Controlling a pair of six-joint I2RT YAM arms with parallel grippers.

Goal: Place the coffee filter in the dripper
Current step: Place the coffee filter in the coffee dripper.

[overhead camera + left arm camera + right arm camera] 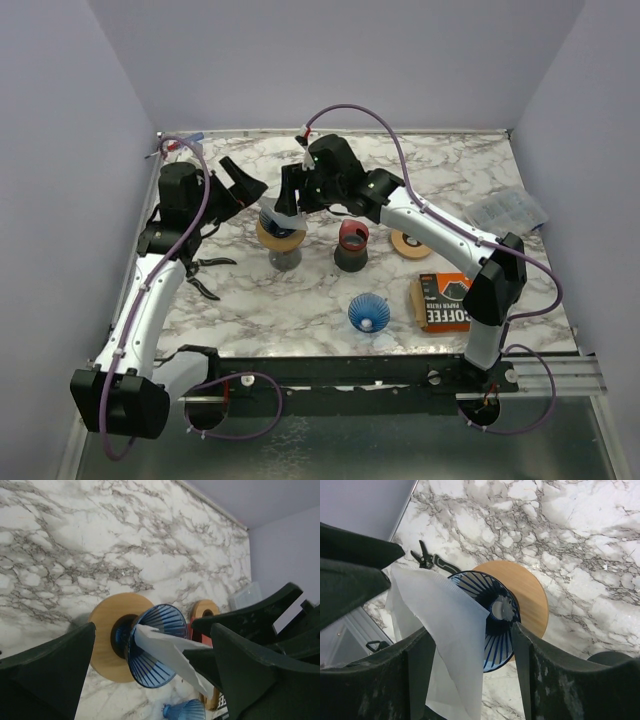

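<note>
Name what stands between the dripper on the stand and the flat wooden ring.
Between dripper and ring stands a red-topped black cup, apart from both, shown in the top view.

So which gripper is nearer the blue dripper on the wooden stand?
Right. The right gripper sits directly over the dripper, jaws around the paper filter; the left gripper hangs open just to its left.

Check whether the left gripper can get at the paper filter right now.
Probably yes: the open left gripper sits beside the dripper with the filter sticking out toward it, though the right gripper crowds close.
</note>
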